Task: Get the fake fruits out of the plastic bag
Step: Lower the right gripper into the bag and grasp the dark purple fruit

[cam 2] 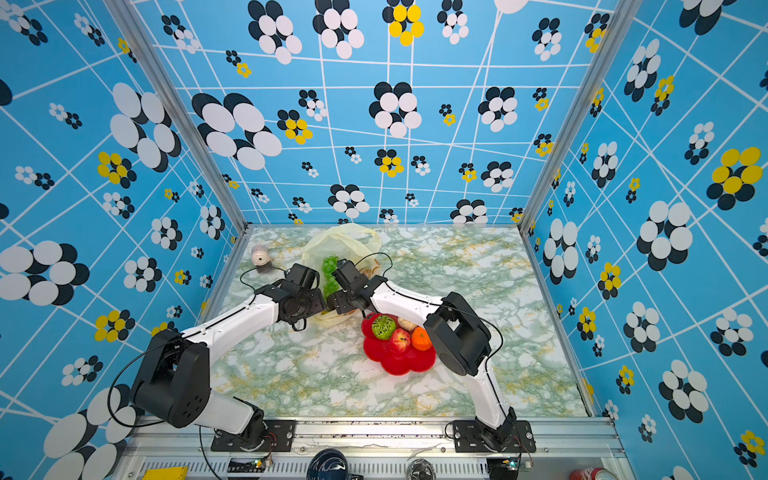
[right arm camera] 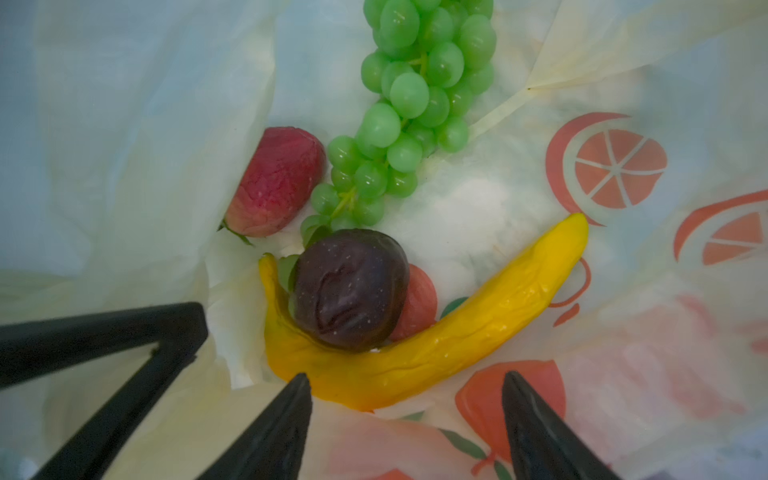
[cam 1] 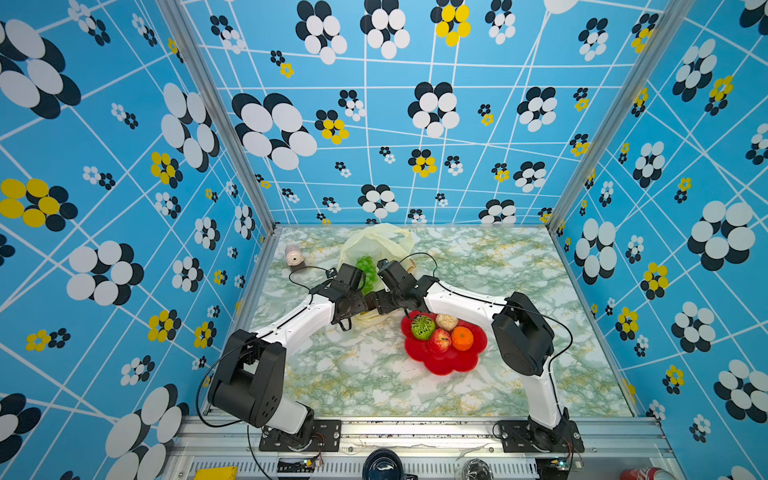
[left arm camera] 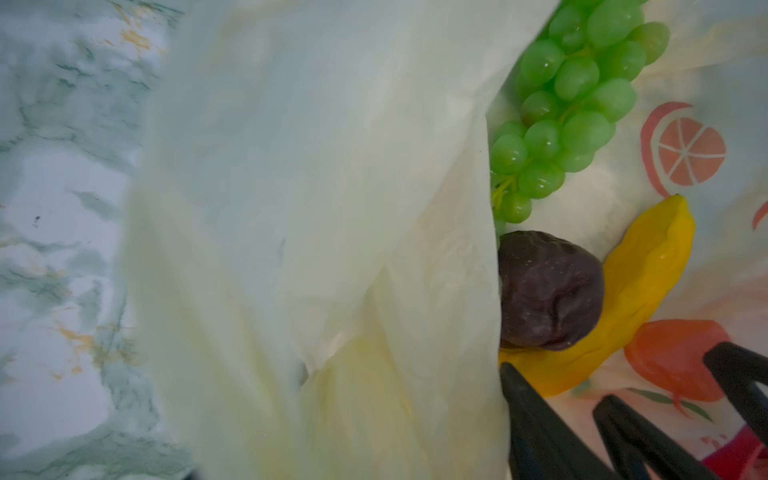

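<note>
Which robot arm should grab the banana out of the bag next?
Probably the right: the right gripper, open, points straight at the banana inside the plastic bag, with nothing in between. The left wrist view is mostly covered by a bag flap.

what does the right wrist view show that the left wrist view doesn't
Only the right wrist view: a red strawberry. Only the left wrist view: the marble tabletop outside the plastic bag. Both: the green grape bunch, the dark brown piece lying against the yellow banana, and the bag's printed orange slice.
</note>
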You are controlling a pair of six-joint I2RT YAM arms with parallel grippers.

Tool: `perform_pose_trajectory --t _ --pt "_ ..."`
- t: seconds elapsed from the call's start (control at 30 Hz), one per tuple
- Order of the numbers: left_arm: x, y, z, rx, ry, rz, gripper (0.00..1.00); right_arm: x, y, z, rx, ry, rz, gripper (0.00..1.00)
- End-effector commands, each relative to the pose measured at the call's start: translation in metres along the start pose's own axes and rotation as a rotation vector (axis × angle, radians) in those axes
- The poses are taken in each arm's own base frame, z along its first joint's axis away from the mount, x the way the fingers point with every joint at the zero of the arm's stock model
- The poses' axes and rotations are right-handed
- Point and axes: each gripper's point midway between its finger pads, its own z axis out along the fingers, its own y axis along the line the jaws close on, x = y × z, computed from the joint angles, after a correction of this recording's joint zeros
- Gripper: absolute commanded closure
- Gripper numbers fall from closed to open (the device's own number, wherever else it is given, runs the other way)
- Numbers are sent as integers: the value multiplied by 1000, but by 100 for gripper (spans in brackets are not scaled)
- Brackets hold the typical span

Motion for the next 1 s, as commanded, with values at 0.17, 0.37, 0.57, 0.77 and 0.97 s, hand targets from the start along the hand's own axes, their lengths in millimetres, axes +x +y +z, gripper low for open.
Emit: perform_pose_trajectory --t 0.17,0.37,0.57,0.77,0.97 --pt "18 20 14 45 12 -52 56 19 6 7 -15 69 -40 33" --pt "24 37 16 59 -12 -109 70 26 5 14 -3 96 -52 37" --pt "16 41 17 110 -47 -156 79 23 5 16 1 96 -58 37" --pt "5 38 22 185 -70 -187 88 13 10 8 -15 80 -49 37" --pt "-4 35 24 231 -88 -206 93 -11 27 -10 -75 12 4 36"
